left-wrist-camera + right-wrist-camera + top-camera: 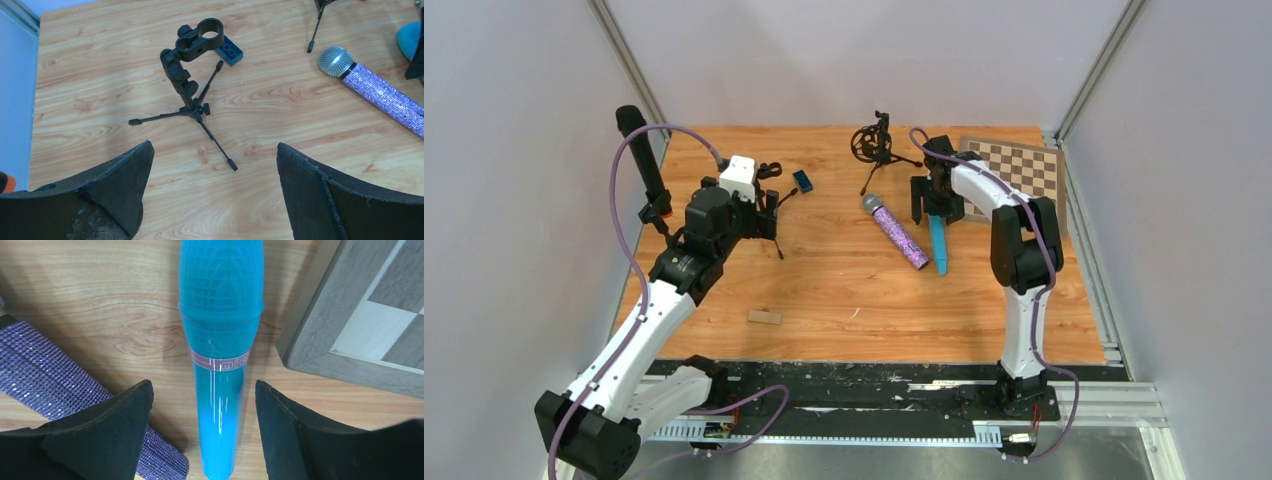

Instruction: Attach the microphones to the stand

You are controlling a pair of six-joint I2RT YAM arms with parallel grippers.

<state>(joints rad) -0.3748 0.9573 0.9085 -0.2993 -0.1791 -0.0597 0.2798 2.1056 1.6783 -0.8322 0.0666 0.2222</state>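
Observation:
The light blue microphone (220, 340) lies flat on the wood between the fingers of my right gripper (204, 385). There is a gap on each side, so the jaws are open around its handle. The purple glitter microphone (894, 232) lies just left of it, silver head away from me. A black microphone (637, 150) stands upright at the far left, orange end low. A small black tripod stand (192, 75) with an empty clamp stands ahead of my left gripper (214, 146), which is wide open over bare wood. A second stand (874, 145) is at the back centre.
A chessboard (1014, 165) lies at the back right, its edge (310, 355) close beside the blue microphone. A blue brick (230, 51) sits just behind the small stand. A small wooden block (764, 317) lies near the front left. White walls enclose the table.

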